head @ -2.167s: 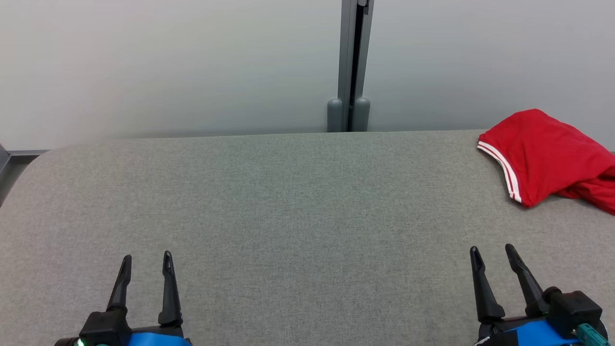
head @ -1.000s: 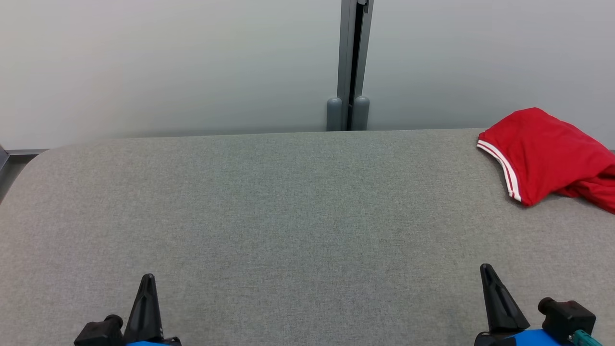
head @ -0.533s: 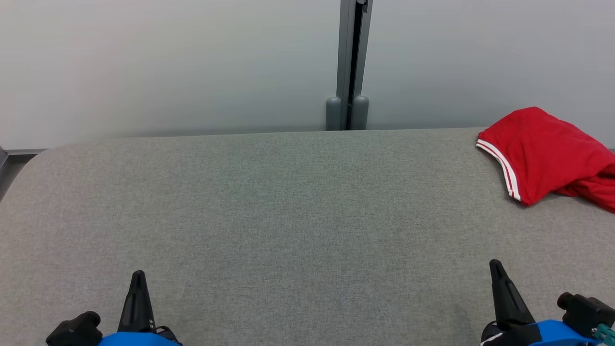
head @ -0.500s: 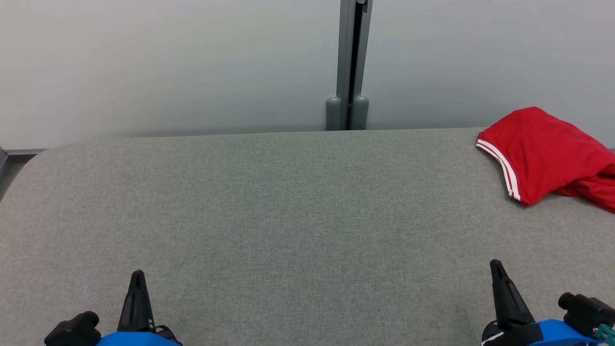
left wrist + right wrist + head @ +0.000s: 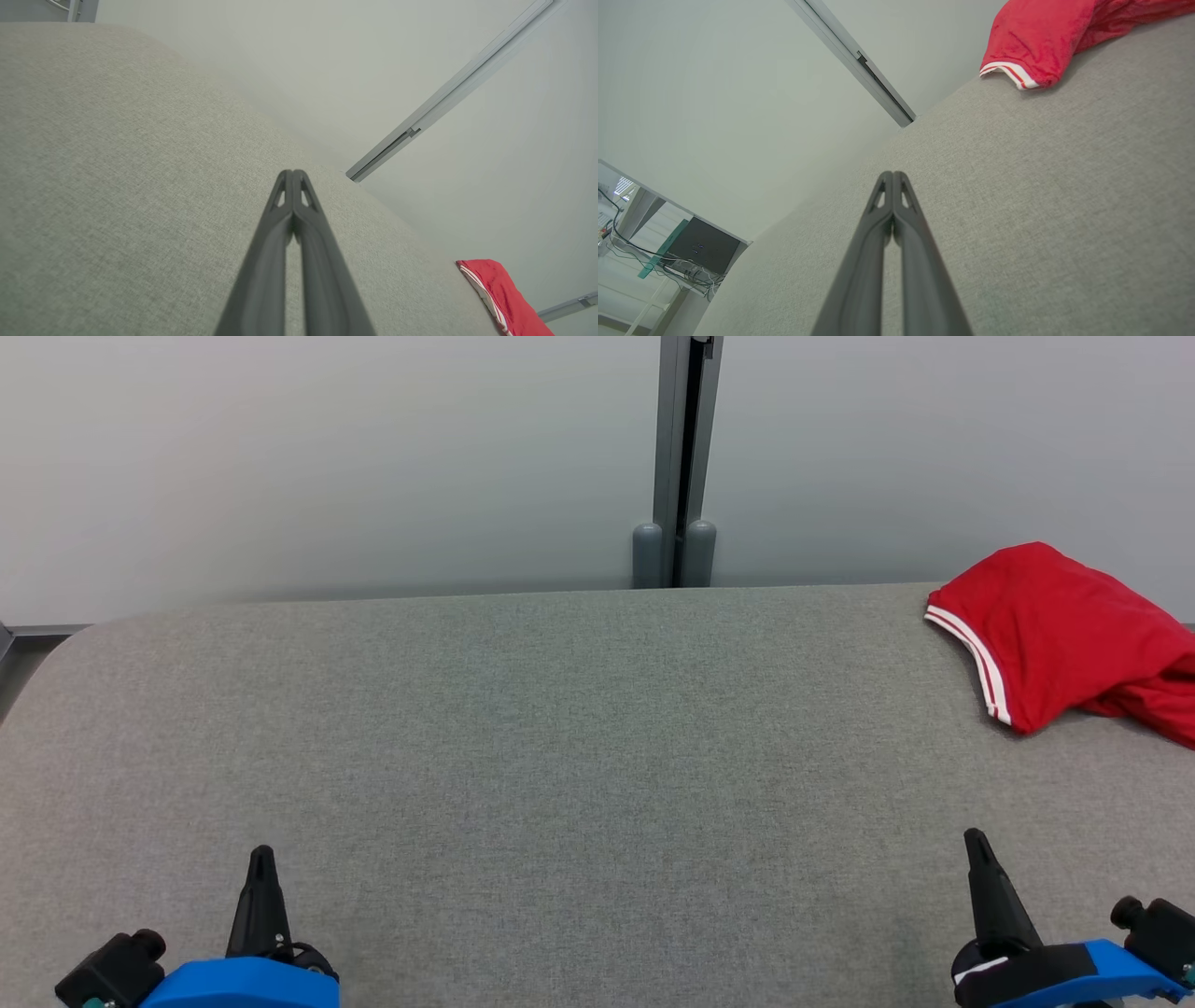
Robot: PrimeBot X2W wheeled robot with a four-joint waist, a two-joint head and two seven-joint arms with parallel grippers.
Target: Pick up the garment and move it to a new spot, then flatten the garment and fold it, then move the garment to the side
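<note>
Take the grey post (image 5: 686,457) on the wall (image 5: 327,457) behind the table as your mark. The red garment (image 5: 1055,635) lies well to the right of that post, on the grey cloth-covered table (image 5: 579,728) and close to its far edge. It is bunched rather than spread out. A white-striped hem faces the post, and a darker crumpled fold sits on the side away from it. Its outer part runs off the edge of the head view, so you cannot tell how far it reaches on that side. It looks like a folded-over heap.

Your left gripper (image 5: 261,854) hangs over the near part of the table, well to the left of the post. Its two dark fingers (image 5: 280,224) are closed on each other, tips meeting, with bare grey cloth beneath them.

Your right gripper (image 5: 976,840) hangs over the near part of the table on the post's right side. It is nearer to you than the garment and well apart from it. Its fingers (image 5: 878,224) are also closed tip to tip, pointing across the cloth toward the wall, with the garment off to one side of them.

In the right wrist view, far over on the post's left and past the end of the table, you can see a pale desk (image 5: 658,205) with a dark box (image 5: 705,245) and loose cables (image 5: 626,233).
</note>
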